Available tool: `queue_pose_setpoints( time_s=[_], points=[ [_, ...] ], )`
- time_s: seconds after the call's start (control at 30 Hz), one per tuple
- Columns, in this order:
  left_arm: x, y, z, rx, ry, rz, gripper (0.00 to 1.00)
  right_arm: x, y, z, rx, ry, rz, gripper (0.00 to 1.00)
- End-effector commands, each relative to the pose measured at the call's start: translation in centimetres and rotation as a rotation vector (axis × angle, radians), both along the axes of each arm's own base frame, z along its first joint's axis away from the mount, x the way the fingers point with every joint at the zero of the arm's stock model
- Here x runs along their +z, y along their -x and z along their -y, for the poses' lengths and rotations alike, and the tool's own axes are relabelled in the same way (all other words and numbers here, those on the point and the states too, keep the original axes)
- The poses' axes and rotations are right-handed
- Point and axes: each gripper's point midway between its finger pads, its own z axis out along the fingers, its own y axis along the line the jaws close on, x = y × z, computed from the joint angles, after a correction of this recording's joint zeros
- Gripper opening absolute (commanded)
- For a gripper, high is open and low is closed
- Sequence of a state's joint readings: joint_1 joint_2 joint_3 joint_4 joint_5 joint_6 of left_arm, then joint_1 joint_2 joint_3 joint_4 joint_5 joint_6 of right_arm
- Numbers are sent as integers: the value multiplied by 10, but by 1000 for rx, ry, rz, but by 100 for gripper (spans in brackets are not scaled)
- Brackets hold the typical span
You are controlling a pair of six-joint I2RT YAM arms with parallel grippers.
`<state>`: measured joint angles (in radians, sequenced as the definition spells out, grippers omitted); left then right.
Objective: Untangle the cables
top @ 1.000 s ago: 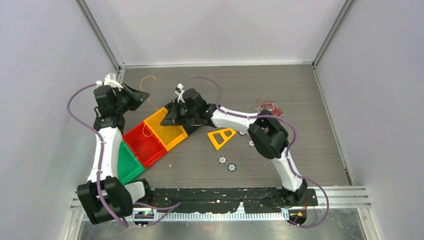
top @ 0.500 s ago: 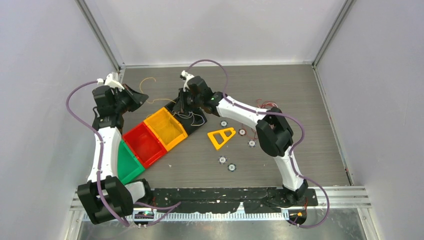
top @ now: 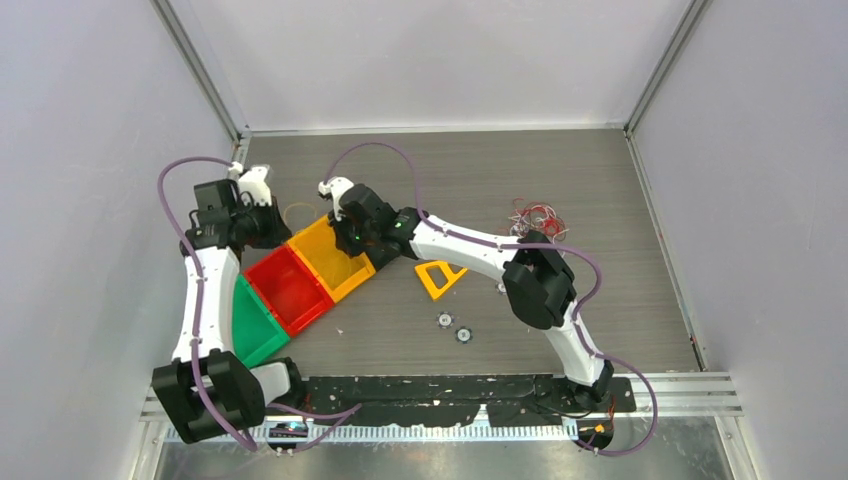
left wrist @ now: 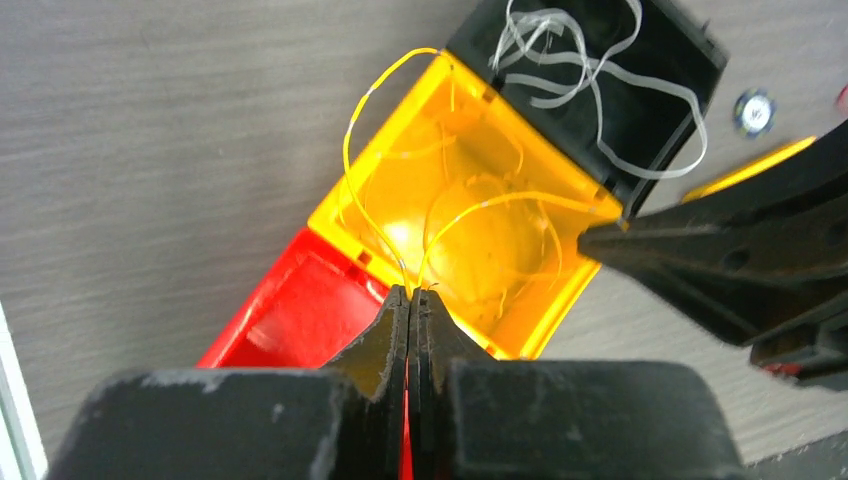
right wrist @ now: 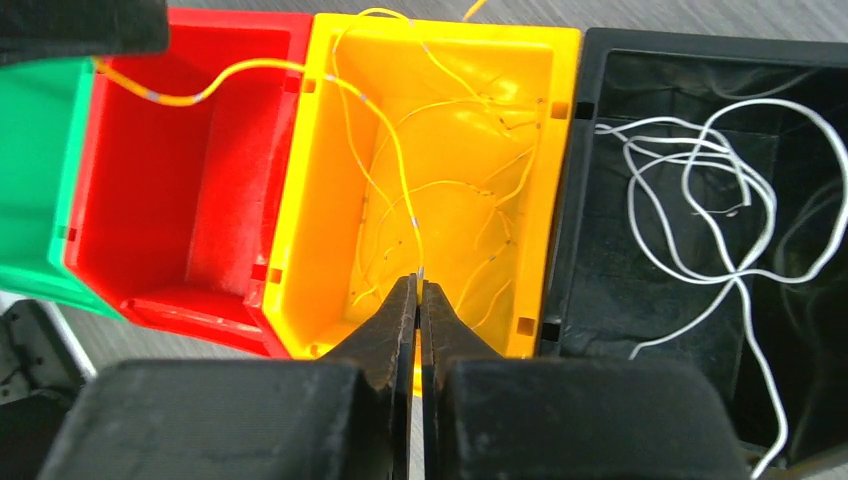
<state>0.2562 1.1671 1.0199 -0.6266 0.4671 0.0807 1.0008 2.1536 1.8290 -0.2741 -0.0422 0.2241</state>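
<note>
Left wrist view looks down on a row of glossy, square plastic bins on a grey wood-grain table point(top: 600, 180). The left gripper point(left wrist: 410, 295) hangs over the near corner of the yellow bin point(left wrist: 395, 160), its dark, matte fingers pressed together on a hair-thin yellow cable point(left wrist: 520, 195). From the fingertips this cable rises in two springy arcs. One loops over the yellow bin's outer rim; the other crosses above the bin's floor to the right gripper point(right wrist: 420, 285). That gripper is likewise clamped tight on the strand above the yellow bin, and its pointed tips nip the cable just where it drops down. More fine yellow strands lie curled on the yellow bin's smooth floor.

Touching the yellow bin on one side is a black bin point(right wrist: 590, 60) that holds a loose, looping white cable point(right wrist: 738, 272). A red bin point(right wrist: 200, 200) touches the other side, and a green bin point(right wrist: 30, 180) sits beyond the red one. A small red tangle of cables point(top: 535, 214) lies on the table well apart from the yellow bin, past the black bin.
</note>
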Motion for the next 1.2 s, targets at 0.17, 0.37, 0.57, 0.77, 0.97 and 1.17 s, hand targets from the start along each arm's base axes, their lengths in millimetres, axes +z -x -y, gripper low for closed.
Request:
queue_pose_setpoints(
  time_s=[0.17, 0.37, 0.57, 0.77, 0.97, 1.17],
  points=[
    [-44, 27, 12, -121, -167, -281, 0, 19, -37, 6, -98, 79, 214, 5],
    [-54, 10, 11, -61, -154, -391, 0, 16, -38, -1, -83, 62, 212, 5],
    [-57, -12, 28, -61, -115, -406, 0, 8, -38, -15, -71, 21, 192, 5],
    [-71, -23, 40, -49, -98, -414, 0, 4, -41, -24, -102, -6, 186, 5],
    [-92, -23, 47, -10, -41, -457, 0, 4, -34, -31, -107, -42, 172, 5],
    [-116, -26, 55, 26, 23, -492, 0, -3, -30, -32, -118, -50, 159, 5]
  ],
)
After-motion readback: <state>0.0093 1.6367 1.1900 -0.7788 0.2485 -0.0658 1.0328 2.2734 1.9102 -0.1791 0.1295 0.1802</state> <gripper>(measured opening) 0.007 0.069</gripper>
